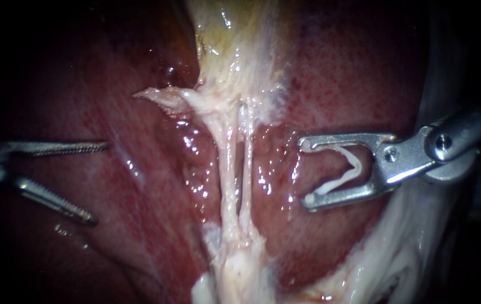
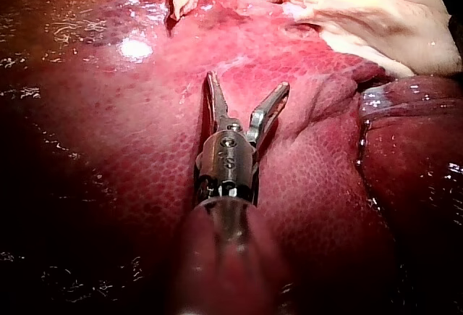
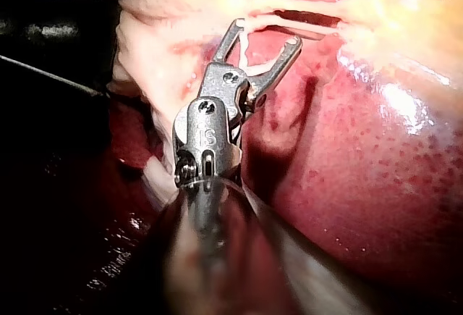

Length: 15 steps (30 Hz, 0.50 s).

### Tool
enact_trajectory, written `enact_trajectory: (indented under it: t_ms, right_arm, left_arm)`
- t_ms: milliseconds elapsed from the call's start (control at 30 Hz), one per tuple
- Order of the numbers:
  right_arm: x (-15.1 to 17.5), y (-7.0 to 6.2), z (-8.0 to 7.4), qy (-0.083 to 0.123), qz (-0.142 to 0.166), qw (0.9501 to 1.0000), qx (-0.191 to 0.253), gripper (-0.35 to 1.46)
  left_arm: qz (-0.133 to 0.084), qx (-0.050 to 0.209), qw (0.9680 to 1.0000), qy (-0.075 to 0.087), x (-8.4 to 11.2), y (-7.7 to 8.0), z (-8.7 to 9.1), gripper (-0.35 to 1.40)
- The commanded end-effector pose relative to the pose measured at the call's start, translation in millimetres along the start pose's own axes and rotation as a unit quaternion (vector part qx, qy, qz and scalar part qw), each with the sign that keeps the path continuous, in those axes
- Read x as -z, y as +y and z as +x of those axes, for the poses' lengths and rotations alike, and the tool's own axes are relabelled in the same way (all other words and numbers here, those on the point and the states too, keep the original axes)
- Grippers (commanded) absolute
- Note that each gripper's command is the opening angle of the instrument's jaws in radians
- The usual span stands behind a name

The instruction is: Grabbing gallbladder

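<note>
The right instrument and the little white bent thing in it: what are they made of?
The right instrument looks like polished metal: silvery grey with bright glints. The clip it carries is probably plastic: plain dull white and smoothly bent, though the look alone cannot settle it.

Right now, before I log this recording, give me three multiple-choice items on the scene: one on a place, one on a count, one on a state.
1. The white clip sits:
A) on a tube
B) between the right instrument's jaws
C) loose on the tissue

2. Thin tubes running down from the gallbladder:
A) one
B) two
C) four

3. The left instrument's jaws are:
A) open
B) shut
C) shut on the gallbladder

Answers:
1 B: both jaws touch the clip, which is well clear of the tubes.
2 B: two pale strands lie side by side.
3 A: a wide gap shows between the jaws, with only liver behind it.
</note>
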Motion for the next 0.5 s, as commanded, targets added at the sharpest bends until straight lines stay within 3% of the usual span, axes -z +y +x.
enact_trajectory:
  t_ms: [33, 233, 333, 500]
  right_arm:
    - [0.0, 0.0, 0.0, 0.000, 0.000, 1.0000, 0.000, 0.50]
    - [0.0, 0.0, 0.0, 0.000, 0.000, 1.0000, 0.000, 0.50]
    - [0.0, 0.0, 0.0, 0.000, 0.000, 1.0000, 0.000, 0.50]
    - [0.0, 0.0, 0.0, 0.000, 0.000, 1.0000, 0.000, 0.50]
  left_arm:
    - [0.000, 0.000, 1.0000, 0.000, 0.0, 0.0, 0.0, 0.83]
    - [0.000, 0.000, 1.0000, 0.000, 0.0, 0.0, 0.0, 0.83]
    - [0.000, 0.001, 1.0000, 0.000, 0.1, -0.2, 0.3, 0.94]
    - [-0.004, 0.017, 0.9997, 0.016, 0.4, -1.4, 2.7, 0.99]
